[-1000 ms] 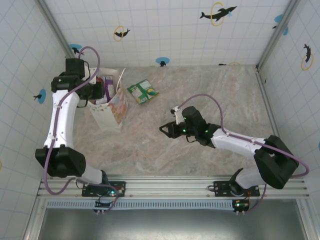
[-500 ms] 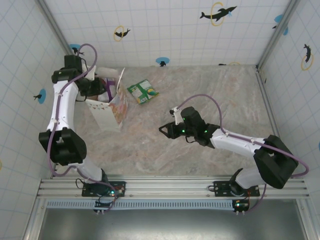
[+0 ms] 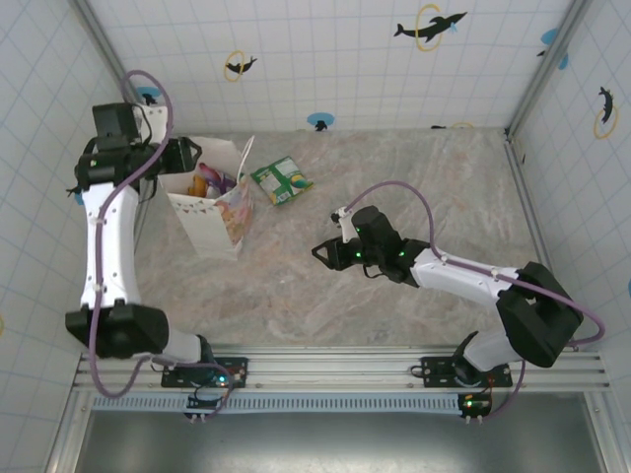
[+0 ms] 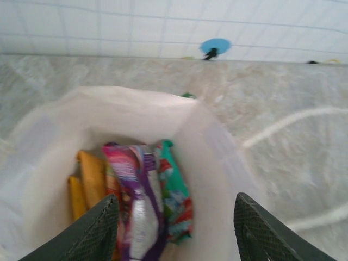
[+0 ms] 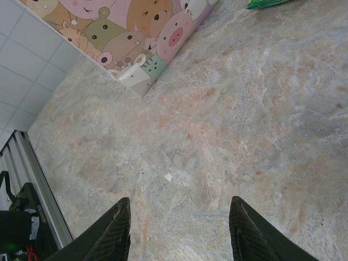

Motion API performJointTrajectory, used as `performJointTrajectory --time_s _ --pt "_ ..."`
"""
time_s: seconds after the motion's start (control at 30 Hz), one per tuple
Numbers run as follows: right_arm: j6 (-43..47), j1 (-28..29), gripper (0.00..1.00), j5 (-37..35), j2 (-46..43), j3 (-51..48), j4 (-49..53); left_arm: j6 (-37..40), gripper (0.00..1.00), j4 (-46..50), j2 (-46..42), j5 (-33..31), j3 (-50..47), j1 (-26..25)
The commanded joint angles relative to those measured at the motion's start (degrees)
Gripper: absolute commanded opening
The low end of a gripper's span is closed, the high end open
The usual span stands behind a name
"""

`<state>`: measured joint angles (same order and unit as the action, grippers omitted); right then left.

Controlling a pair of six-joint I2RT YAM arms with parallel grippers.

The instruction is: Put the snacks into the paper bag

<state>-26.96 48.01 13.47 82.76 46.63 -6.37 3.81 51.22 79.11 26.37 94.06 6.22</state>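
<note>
The white paper bag (image 3: 210, 225) stands at the back left of the table, mouth open. Inside the bag (image 4: 215, 163) lie several snacks: a purple packet (image 4: 136, 206), a teal packet (image 4: 174, 190) and orange-yellow packets (image 4: 89, 179). My left gripper (image 3: 185, 156) hangs open just above the bag's left rim; in its wrist view the gripper (image 4: 176, 231) holds nothing. One green-white snack (image 3: 281, 179) lies on the table right of the bag. My right gripper (image 3: 323, 254) is open and empty over mid table; the right wrist view has its fingers (image 5: 114, 228) above bare marble.
The bag's side with cartoon animals (image 5: 136, 27) rises at the top left of the right wrist view. A green packet corner (image 5: 266, 2) peeks in at that view's top edge. Tiled walls close in the back and both sides.
My left gripper has drawn back up and to the left out of the bag's mouth, leaving the packets visible inside. The right arm has hardly moved.
</note>
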Motion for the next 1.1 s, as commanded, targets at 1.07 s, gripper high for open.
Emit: performJointTrajectory --time_s 1.07 --pt "-36.6 -3.1 0.55 -15.2 29.3 17.3 -24.6 2.4 0.64 -13.1 -6.2 -5.5 -16.1 -13.5"
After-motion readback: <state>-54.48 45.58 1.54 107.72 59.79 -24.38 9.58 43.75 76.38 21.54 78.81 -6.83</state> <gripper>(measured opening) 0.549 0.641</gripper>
